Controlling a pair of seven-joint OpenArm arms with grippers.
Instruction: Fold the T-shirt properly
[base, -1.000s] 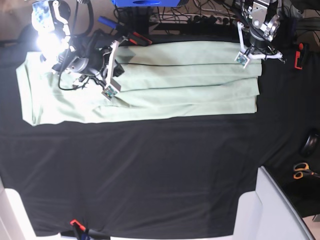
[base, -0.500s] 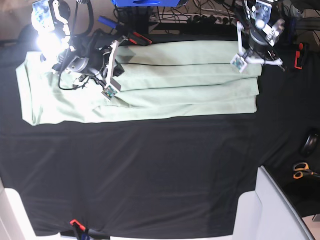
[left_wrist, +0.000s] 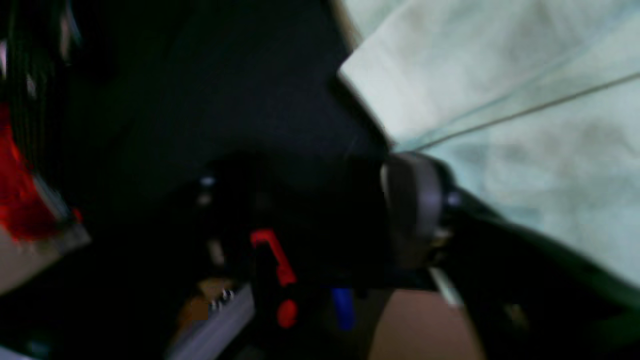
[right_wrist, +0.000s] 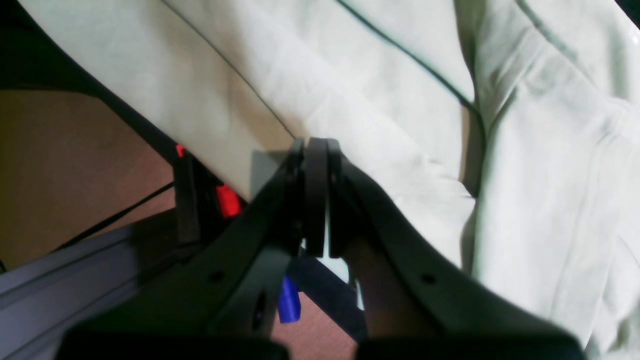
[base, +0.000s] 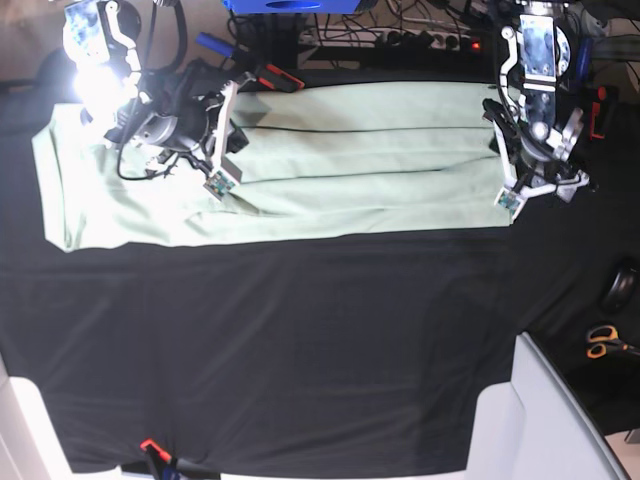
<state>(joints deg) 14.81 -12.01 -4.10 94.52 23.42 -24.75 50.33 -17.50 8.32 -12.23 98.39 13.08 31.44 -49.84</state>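
The T-shirt (base: 300, 165) lies as a long pale mint-green band along the far part of the black table covering (base: 300, 350), folded lengthwise into overlapping layers with a dark seam line running along it. My right gripper (base: 222, 180) sits over the band's end on the base view's left; in the right wrist view my two fingers (right_wrist: 316, 195) are pressed flat together, pad against pad, with the shirt's creased layers spreading out beyond and to the side of the tips. I cannot tell whether any fabric is caught between them. My left gripper (base: 540, 190) hangs over the opposite end of the shirt, at its outer edge near the front corner of the band. In the left wrist view, which is blurred, one finger (left_wrist: 415, 210) shows just at the cloth's corner, where the green layers meet the black covering; the other finger is lost in the dark, so the gap cannot be read there. The two dark fingers stand apart, one tip over the shirt's corner and the other over the black covering beside it. Outward from my left fingers, well clear of the shirt, orange-handled scissors (base: 605, 342) lie at the table's edge.
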